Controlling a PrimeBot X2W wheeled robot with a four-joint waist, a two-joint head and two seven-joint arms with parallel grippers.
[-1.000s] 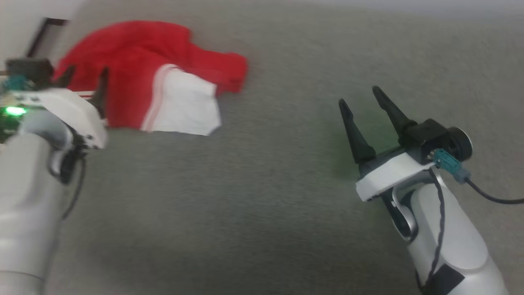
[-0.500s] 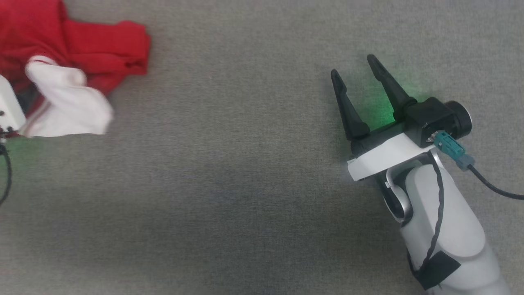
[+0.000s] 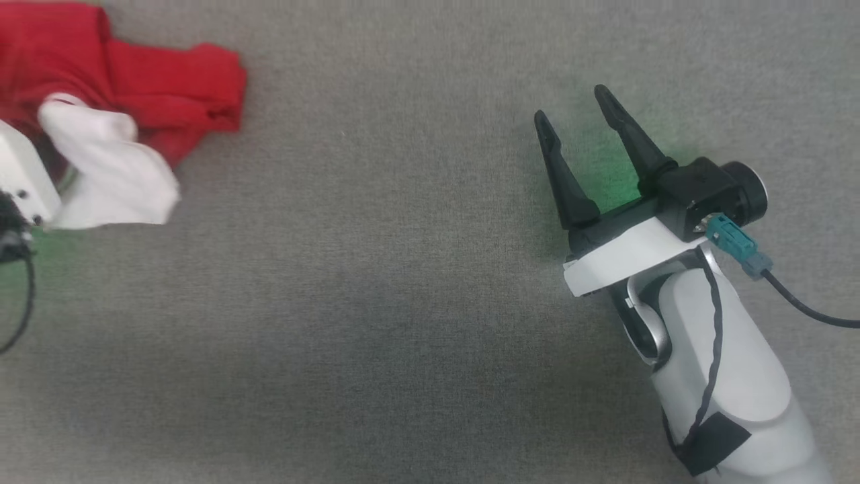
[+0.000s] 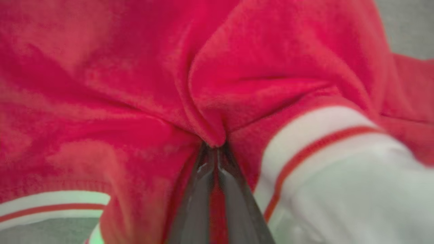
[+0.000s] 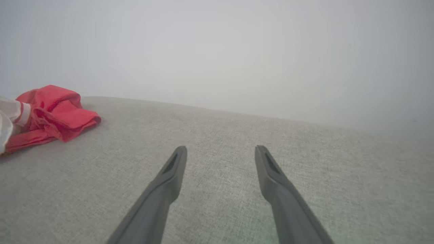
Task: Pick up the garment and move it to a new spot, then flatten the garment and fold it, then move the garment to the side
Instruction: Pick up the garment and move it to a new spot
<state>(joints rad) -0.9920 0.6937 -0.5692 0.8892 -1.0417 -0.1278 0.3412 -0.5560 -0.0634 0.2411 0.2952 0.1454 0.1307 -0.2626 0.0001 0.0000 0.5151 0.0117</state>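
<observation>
The red garment with its white panel lies bunched at the upper left of the head view on the grey fabric surface. In the left wrist view my left gripper is shut, its two fingers pinching a fold of the red garment; white double-stripe trim runs beside them. My right gripper stands open over bare surface at the right, nothing between its fingers. The right wrist view shows those open fingers and the garment far off to the left.
The grey fabric surface stretches wide between the garment and my right arm. A dark cable trails from the right wrist toward the right edge. A pale wall rises behind the surface.
The head camera swung right, so the garment now sits at the left edge. My left gripper closed on a fold of the garment. The right gripper stayed open and shifted slightly down.
</observation>
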